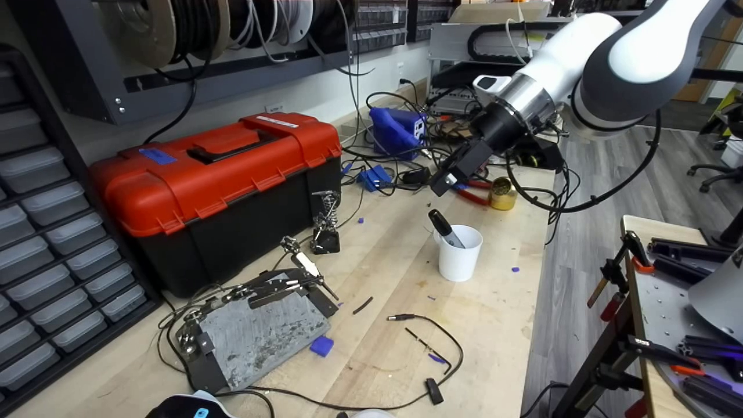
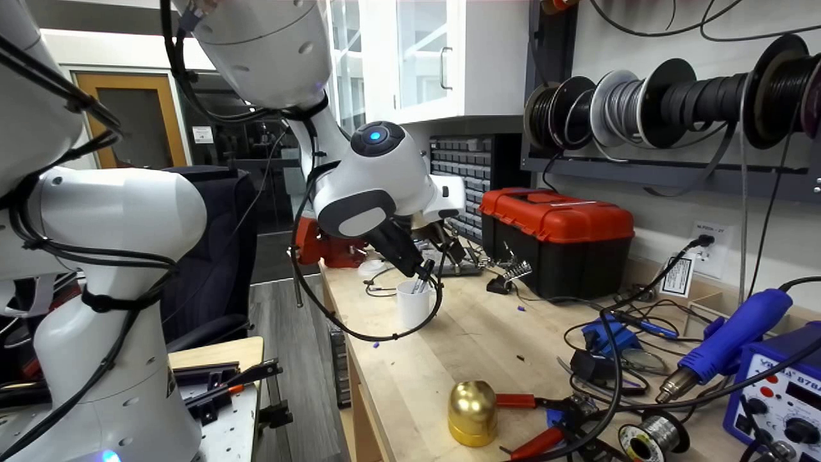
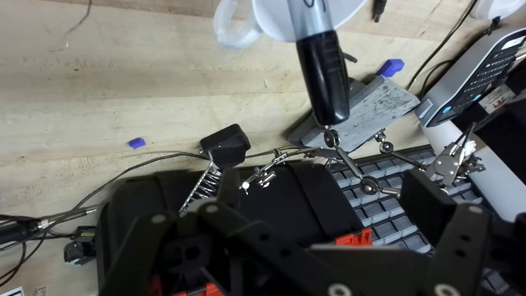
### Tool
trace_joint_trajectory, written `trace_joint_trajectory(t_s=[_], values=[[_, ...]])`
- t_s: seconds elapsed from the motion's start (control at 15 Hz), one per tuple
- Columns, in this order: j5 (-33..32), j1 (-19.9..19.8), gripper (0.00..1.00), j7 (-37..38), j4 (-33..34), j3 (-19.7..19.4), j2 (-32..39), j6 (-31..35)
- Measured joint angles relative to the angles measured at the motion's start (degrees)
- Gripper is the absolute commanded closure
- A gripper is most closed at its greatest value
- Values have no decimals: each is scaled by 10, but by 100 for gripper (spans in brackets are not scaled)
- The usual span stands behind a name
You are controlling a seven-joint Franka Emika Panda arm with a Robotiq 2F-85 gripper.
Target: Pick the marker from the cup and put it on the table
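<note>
The white cup [image 1: 458,262] stands upright on the pale wood table [image 1: 493,348]. The marker [image 1: 445,227], with a black cap and grey barrel, leans in it, cap end up and out over the rim. Cup [image 2: 412,309] and marker [image 2: 420,284] also show in the other outside picture, partly behind a cable loop. My gripper [image 1: 446,179] is tilted above and close to the cap, not touching it. In the wrist view my gripper [image 3: 328,196] has its fingers wide apart with nothing between them; the marker [image 3: 324,78] and cup [image 3: 275,24] lie beyond the fingertips.
A red and black toolbox [image 1: 232,186] stands along the wall. A helping-hands stand [image 1: 261,331] and loose cables lie near the cup. A gold cap [image 2: 473,414], red-handled pliers [image 2: 535,443] and a blue soldering station [image 2: 779,391] are on the table.
</note>
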Motion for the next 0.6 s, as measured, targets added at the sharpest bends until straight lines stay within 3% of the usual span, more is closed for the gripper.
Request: trace_joint_trajectory(t_s=[0.6], values=[[2, -60, 0, 75, 75, 73, 97, -186]])
